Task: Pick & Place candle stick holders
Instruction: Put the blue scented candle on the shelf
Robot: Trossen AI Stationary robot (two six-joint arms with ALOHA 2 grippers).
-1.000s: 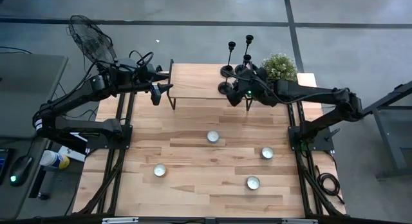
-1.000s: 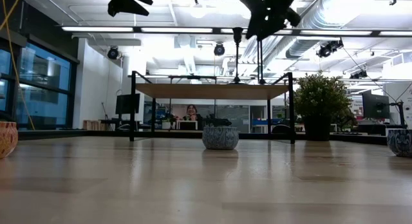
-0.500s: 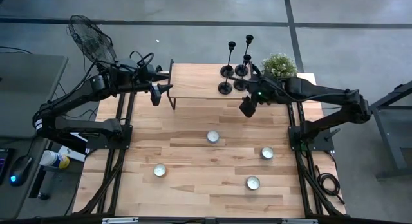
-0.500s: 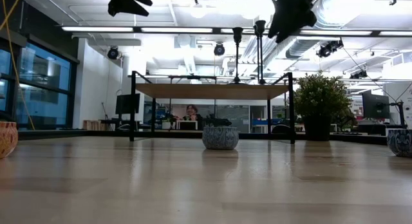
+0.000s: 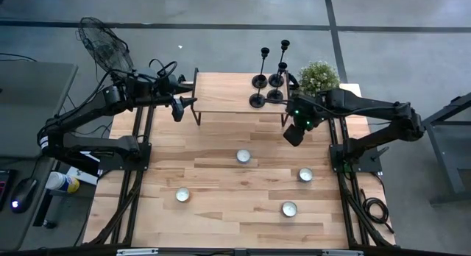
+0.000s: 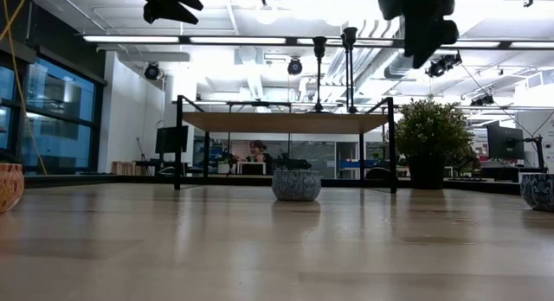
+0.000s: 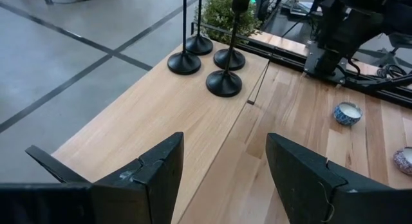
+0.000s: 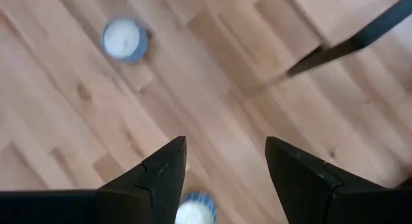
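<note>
Four black candle stick holders (image 5: 266,89) stand on their disc bases at the right end of a raised wooden shelf (image 5: 224,94). They also show in the left wrist view (image 7: 212,60), and two stems show in the low view (image 6: 349,69). My right gripper (image 5: 293,134) is open and empty. It hangs over the table just near of the shelf's right end, pointing down (image 8: 225,150). My left gripper (image 5: 182,105) is open and empty at the shelf's left end, facing along the shelf toward the holders (image 7: 225,143).
Several blue-and-white tealight candles (image 5: 243,157) lie on the table near of the shelf, one under my right gripper (image 8: 123,38). A small potted plant (image 5: 319,76) stands right of the holders. The shelf's black leg (image 8: 347,47) is close to my right gripper.
My right gripper has drawn back from the holders on the shelf, going toward the table's right and near edges, and now hangs off the shelf over the table. All four holders stand uncovered on the shelf. My left gripper has kept still.
</note>
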